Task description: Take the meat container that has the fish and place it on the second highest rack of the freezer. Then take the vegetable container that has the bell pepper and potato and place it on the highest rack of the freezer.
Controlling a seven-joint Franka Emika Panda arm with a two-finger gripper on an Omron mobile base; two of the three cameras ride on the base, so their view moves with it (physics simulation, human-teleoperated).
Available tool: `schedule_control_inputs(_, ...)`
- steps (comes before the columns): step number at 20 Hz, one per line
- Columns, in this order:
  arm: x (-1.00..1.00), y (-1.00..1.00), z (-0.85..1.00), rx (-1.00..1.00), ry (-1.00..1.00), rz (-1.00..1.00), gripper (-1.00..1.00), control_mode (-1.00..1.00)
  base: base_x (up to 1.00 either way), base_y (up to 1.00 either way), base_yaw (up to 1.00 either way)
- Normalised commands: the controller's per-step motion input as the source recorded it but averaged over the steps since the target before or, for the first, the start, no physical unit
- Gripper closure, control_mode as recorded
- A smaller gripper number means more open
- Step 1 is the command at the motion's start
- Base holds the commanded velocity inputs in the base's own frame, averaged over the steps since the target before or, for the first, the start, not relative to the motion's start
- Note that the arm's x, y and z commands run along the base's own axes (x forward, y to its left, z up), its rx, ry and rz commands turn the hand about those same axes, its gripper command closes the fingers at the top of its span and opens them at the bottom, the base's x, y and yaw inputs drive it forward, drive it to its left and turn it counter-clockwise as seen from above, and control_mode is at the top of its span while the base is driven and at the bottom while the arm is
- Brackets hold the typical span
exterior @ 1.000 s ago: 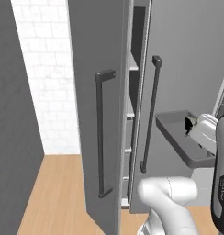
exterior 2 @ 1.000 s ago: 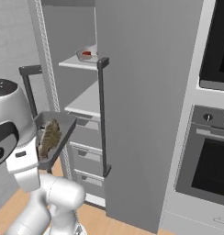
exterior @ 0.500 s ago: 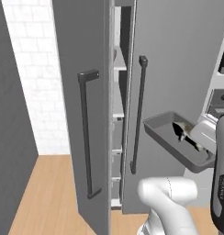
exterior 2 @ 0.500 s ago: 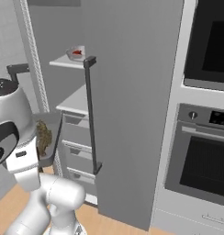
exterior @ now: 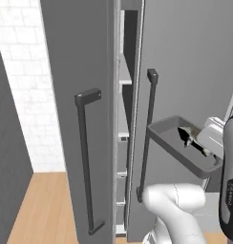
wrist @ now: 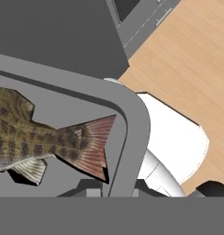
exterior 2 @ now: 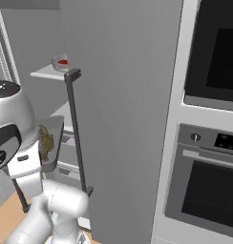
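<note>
Hand grips grey tray [exterior: 181, 151] holding fish [wrist: 36, 137].

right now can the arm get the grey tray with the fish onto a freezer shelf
Probably not yet. The tool holds the grey rectangular tray outside the tall dark-grey freezer, whose near door stands between it and the pale shelves; it must swing round.

A kitchen: tall freezer [exterior: 185, 57] beside built-in wall ovens [exterior 2: 209, 143], wood floor [exterior: 37, 209].

1 fish [wrist: 36, 137], 1 grey tray [exterior: 172, 143], 2 bar handles [exterior: 86, 162]
</note>
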Motion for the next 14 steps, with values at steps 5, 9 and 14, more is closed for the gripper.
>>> schedule_control_inputs(5,0.00,0.00,0.00,0.00,0.00,0.00,1.00,1.00,0.24,0.21,0.00)
schedule_control_inputs(9,0.00,0.00,0.00,0.00,0.00,0.00,1.00,1.00,0.22,0.65,0.00)
schedule_control_inputs(14,0.00,0.00,0.00,0.00,0.00,0.00,1.00,1.00,0.21,0.99,0.00)
